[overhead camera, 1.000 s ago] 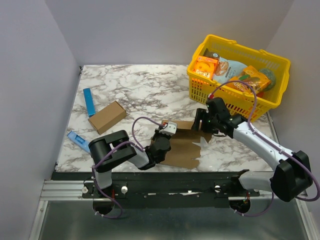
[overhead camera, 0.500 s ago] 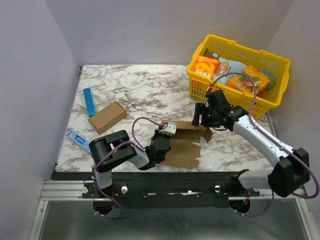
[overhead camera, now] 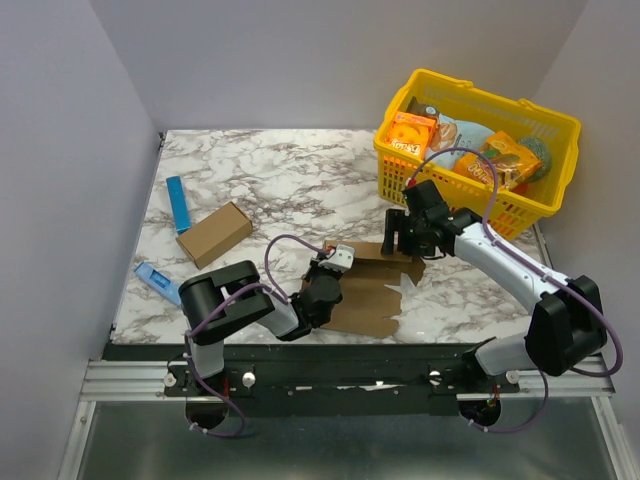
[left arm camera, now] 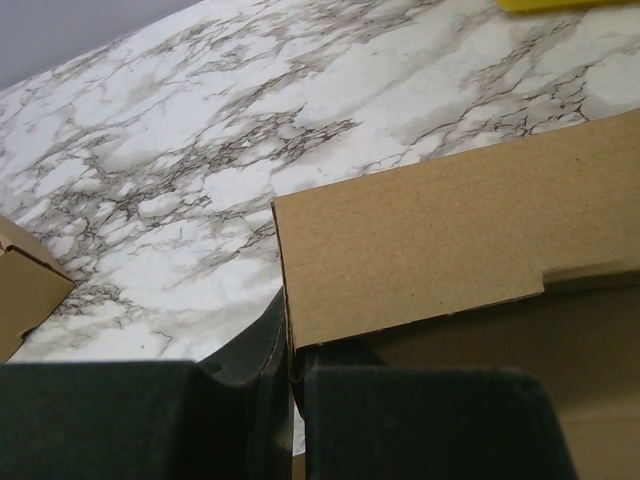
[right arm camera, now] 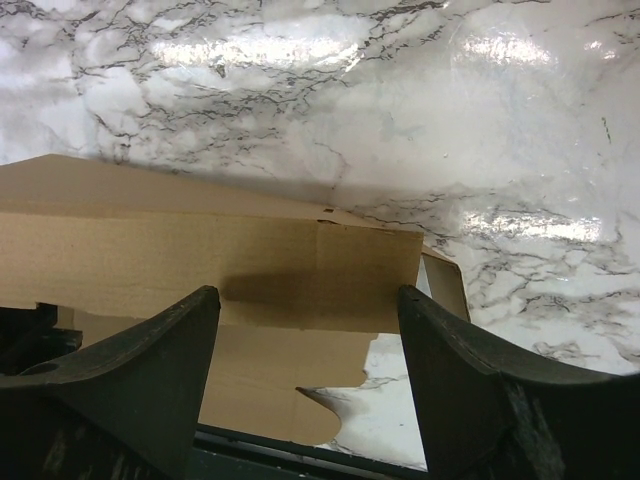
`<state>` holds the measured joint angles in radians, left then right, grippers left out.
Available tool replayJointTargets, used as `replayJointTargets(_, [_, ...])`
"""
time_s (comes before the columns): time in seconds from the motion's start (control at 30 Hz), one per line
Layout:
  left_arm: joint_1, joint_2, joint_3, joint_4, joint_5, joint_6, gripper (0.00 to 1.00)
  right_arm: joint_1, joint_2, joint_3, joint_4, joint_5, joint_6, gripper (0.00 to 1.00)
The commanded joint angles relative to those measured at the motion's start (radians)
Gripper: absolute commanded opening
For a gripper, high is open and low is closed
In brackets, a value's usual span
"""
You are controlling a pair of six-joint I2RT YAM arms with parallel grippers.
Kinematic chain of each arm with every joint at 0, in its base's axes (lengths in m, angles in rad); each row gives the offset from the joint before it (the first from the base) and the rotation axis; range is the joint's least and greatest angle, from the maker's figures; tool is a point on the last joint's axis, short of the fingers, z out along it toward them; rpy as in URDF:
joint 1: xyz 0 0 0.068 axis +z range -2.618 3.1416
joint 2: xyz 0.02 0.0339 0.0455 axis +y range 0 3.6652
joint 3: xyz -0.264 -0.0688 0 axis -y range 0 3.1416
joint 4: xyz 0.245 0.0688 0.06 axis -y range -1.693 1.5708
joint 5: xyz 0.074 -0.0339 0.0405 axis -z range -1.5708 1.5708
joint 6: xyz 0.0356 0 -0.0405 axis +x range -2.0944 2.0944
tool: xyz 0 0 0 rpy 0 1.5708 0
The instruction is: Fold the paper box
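Paper box (overhead camera: 368, 298) is not yet a box: it is a brown die-cut cardboard sheet on the marble desk (overhead camera: 300, 180), near the front edge and between the two arms, with its notched flaps spread out. The left tool (overhead camera: 322, 285) is pinched narrow on the sheet's left end. Its wrist view shows the corner of a long flap caught between the dark fingers, and that flap looks tilted up from the panel beside it. The right tool (overhead camera: 398, 232) is spread wide and holds nothing. Over the last second it has barely moved, and it still hangs over the far right part of the sheet. In its wrist view the fingers straddle the far flap without touching it and cast a shadow on the cardboard. The sheet itself has barely moved. I take this as preparation rather than folding: the left side anchors the sheet while the right lines up for a fresh hold on the far flap. Most of the folding appears to be still ahead. A closed brown carton (overhead camera: 213, 233) sits well apart on the left.
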<state>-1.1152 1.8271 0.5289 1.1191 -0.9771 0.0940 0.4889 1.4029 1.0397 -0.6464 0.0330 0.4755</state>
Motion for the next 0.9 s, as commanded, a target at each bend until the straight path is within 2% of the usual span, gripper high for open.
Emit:
replayJointTargets(0.0, [-0.011, 0.029, -0.004, -0.058, -0.041, 0.061, 0.0, -0.004, 0.041, -0.001, 0.024, -0.018, 0.006, 0.81])
replayJointTargets(0.5, [-0.017, 0.034, -0.003, -0.054, -0.041, 0.066, 0.0, -0.006, 0.07, -0.02, 0.065, 0.061, -0.011, 0.89])
replayJointTargets(0.87, [-0.02, 0.038, -0.003, -0.05, -0.043, 0.072, 0.0, -0.013, 0.119, -0.035, 0.094, 0.056, -0.005, 0.89])
